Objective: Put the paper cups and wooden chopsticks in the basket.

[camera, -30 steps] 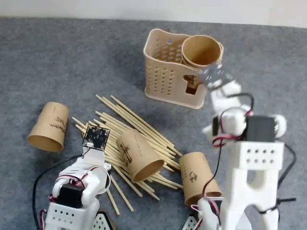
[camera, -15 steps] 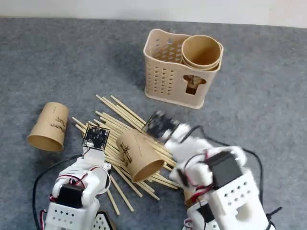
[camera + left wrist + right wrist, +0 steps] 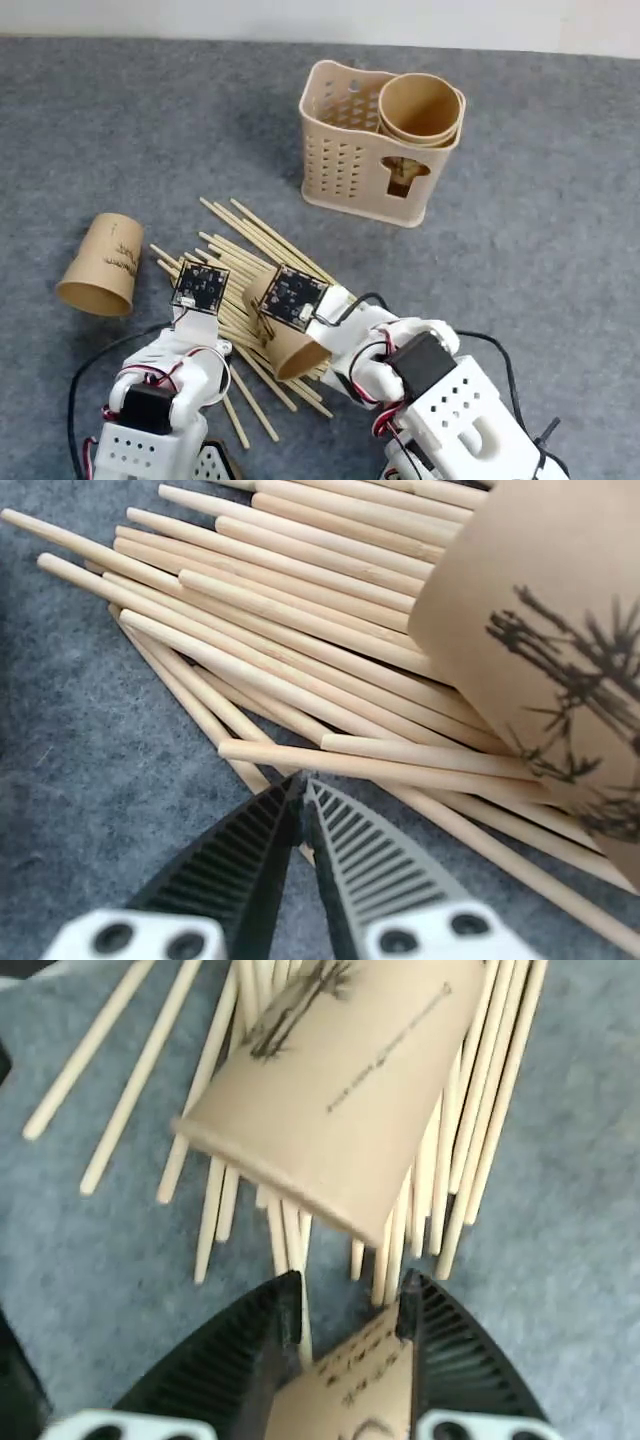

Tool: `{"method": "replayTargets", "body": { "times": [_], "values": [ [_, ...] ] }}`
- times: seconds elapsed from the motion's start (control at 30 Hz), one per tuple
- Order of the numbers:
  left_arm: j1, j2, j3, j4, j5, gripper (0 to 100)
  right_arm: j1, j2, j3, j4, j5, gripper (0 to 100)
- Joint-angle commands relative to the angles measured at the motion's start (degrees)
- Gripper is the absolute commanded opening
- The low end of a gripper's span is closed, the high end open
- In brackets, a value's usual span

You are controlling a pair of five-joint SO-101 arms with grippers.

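Note:
The tan basket [image 3: 345,150] stands at the back with stacked paper cups [image 3: 420,105] in its right half. Wooden chopsticks [image 3: 250,240] lie in a loose pile mid-table. One paper cup [image 3: 290,352] lies on its side on them, seen close as the printed cup [image 3: 560,630] and again as the cup [image 3: 340,1080]. Another cup [image 3: 102,263] lies at the left. My left gripper [image 3: 303,780] is shut, its tips at a chopstick [image 3: 380,765] beside that cup. My right gripper [image 3: 345,1305] is open just before the cup's rim, with a further printed cup [image 3: 355,1390] below its jaws.
Grey carpet [image 3: 120,130] covers the table, with open room at the back left and along the right side. A few stray chopsticks [image 3: 245,405] lie at the front between the two arm bases.
The right arm has swung from the basket down and left to the chopstick pile, now covering the cup at the front right. The left arm has not moved.

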Motion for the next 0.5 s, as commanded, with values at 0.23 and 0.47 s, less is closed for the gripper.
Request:
{"method": "replayTargets", "body": {
  "times": [0.23,0.47],
  "values": [
    [0.66,-0.57,1.1,0.26,0.35,1,-0.84,-1.27,3.91,-9.45,-0.7,16.7],
    [0.66,-0.57,1.1,0.26,0.35,1,-0.84,-1.27,6.11,-15.25,-0.79,16.3]
  ]
}}
